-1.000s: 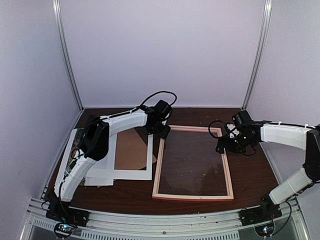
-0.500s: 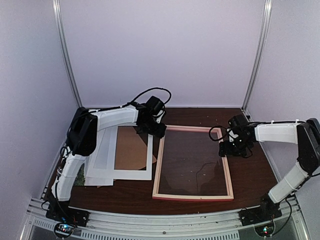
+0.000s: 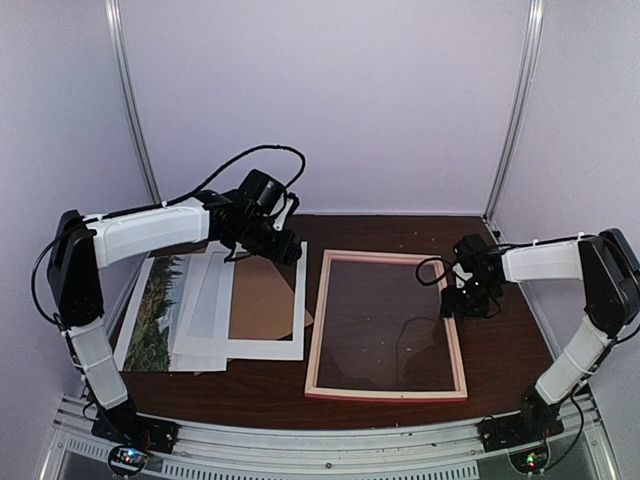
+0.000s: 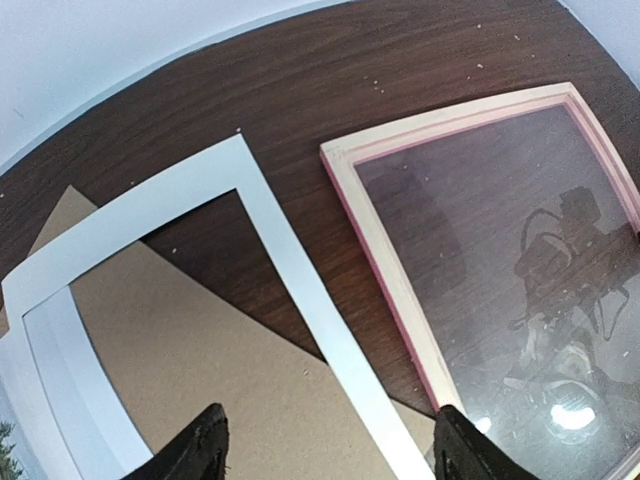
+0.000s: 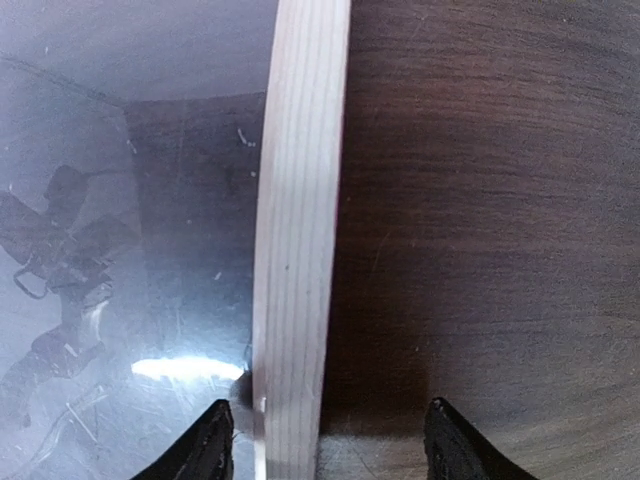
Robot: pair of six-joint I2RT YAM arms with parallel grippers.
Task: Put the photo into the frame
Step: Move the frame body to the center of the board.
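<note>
One frame [image 3: 385, 394], pale side up, flat on the worktop [image 3: 500, 350]. One photo [image 3: 155, 315] at far left, print up, partly under one white mat [image 3: 265, 348]. One brown board [image 3: 262, 300] under the mat's window. Left end effector [image 3: 285, 250] spread wide, empty, above the mat's far edge. Right end effector [image 3: 462, 305] spread, straddling the frame's right rail, not clamped. Worktop showing right of that rail.

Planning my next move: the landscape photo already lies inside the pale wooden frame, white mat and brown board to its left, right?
No: top view shows the landscape photo at the far left, beyond the white mat and brown board; the wooden frame holds only glass.
</note>
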